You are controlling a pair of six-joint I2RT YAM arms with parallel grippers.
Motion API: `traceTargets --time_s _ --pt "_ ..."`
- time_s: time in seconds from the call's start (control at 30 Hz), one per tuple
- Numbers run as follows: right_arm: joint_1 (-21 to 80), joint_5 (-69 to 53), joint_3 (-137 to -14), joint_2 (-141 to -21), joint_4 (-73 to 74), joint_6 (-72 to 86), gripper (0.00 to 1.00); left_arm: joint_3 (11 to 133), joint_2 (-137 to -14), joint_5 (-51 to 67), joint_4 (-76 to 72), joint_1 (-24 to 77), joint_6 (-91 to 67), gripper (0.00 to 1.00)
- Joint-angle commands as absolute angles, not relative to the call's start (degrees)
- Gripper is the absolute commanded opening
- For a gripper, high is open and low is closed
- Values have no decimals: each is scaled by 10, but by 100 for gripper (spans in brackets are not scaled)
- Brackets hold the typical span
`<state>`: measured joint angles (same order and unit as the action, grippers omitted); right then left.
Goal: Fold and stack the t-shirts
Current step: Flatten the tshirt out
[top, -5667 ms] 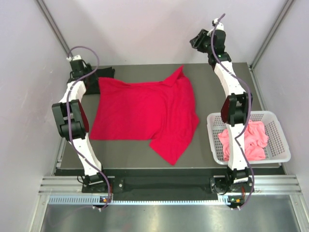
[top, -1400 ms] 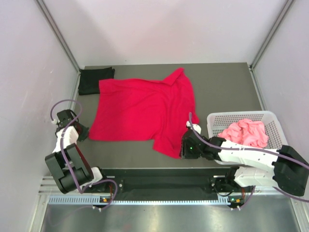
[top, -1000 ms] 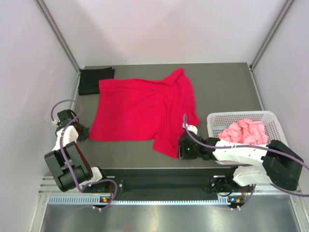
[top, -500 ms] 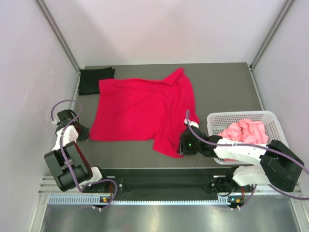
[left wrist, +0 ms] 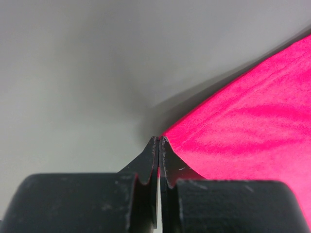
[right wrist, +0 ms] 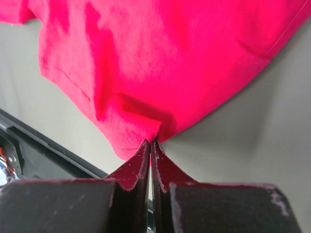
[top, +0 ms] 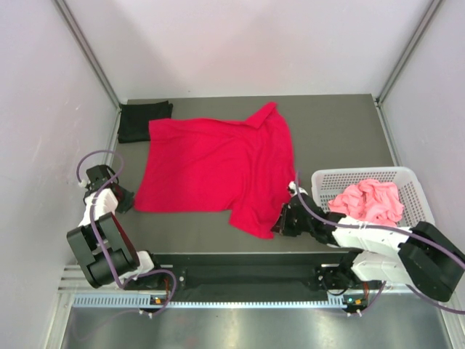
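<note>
The red shirt (top: 218, 167) lies spread open on the counter (top: 334, 131), with its right side folded over itself. The black shirt (top: 144, 120) sits folded at the far left corner. The pink shirt (top: 367, 200) is bunched in the basket (top: 363, 171) at the right.

The right fingers (right wrist: 131, 167) are pressed together on a puckered fold at the near hem of the red shirt, pinching the cloth. Half a second earlier the right arm lay slightly further left, and its wrist now sits closer to the basket.

The left fingers (left wrist: 148, 162) are pressed together on the near left corner of the red shirt, with a sliver of red between them. The left arm holds the same pose as a second earlier.

Both arms were raised at the far side several seconds earlier and now lie low at the near edge.
</note>
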<state>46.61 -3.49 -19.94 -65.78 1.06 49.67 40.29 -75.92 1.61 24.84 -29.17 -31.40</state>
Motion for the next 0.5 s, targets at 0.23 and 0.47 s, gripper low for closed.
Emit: traceTargets --time_s 0.23,0.47 --pt "440 10 -305 -579 111 403 0 454 -738 5 273 -295 -298 0" --pt "363 -57 -423 -504 154 342 0 540 -723 -8 310 -294 -268 0"
